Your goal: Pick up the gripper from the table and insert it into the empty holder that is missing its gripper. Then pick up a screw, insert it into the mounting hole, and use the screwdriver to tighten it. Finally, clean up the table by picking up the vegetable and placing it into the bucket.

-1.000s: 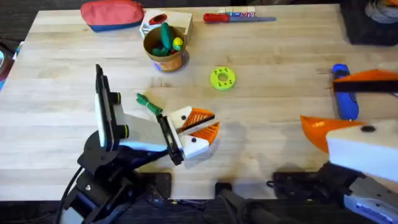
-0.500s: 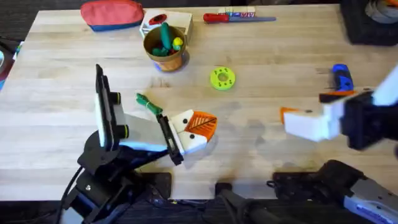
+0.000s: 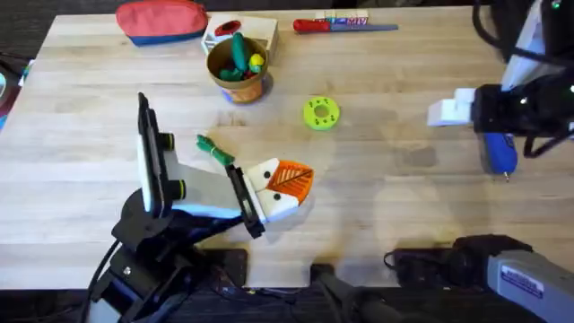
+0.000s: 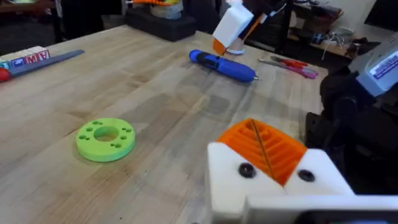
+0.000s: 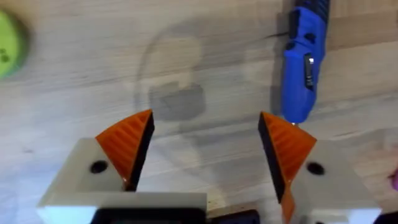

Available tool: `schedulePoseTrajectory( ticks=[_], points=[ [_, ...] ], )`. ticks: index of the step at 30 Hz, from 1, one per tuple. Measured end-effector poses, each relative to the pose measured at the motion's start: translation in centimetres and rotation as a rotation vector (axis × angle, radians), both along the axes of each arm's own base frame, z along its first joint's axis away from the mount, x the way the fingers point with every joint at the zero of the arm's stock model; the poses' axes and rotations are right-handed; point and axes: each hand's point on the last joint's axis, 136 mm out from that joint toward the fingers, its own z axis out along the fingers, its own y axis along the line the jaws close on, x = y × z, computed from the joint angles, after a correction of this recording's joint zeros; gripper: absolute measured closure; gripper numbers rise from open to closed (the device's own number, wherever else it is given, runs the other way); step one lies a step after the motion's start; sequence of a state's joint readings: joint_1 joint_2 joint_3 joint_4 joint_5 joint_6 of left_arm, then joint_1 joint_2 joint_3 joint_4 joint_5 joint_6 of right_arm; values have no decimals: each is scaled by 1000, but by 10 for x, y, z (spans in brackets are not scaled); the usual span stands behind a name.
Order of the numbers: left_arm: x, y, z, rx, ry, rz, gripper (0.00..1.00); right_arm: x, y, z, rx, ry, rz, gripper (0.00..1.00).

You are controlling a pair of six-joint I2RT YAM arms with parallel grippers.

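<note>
I see my right gripper (image 5: pixel 205 146) hanging jaws wide open and empty over the table (image 3: pixel 377 215), beside the screwdriver (image 3: pixel 498 151). My left gripper's (image 3: pixel 289 186) jaws are closed, empty, near the vegetable (image 3: pixel 215 151).

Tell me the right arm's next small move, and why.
Probably shift the right gripper sideways over the thick blue cylindrical power screwdriver and descend: its orange-padded fingers are open and empty above bare wooden table, with the screwdriver off to one side.

Right gripper (image 5: pixel 202 146) wide open, raised; left gripper (image 3: pixel 285 186) low, seemingly closed.
</note>
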State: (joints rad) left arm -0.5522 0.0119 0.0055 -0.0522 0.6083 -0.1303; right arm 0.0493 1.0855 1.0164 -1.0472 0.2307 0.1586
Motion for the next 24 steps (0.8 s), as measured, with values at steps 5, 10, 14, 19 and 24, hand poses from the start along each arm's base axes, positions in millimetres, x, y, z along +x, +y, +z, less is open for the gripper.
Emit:
schedulePoseTrajectory(
  ticks=[5,10,14,19,24],
  points=[
    [0,0,0,0,0,0,995,12,-52,-21,-18,74,-57,10],
    [0,0,0,0,0,0,995,27,-101,-31,-8,34,-96,10],
    [0,0,0,0,0,0,995,28,-135,-39,-24,30,-84,10],
    [0,0,0,0,0,0,995,26,-159,-58,-35,71,-26,10],
    [0,0,0,0,0,0,995,50,-165,-71,-17,18,54,8]
  ],
)
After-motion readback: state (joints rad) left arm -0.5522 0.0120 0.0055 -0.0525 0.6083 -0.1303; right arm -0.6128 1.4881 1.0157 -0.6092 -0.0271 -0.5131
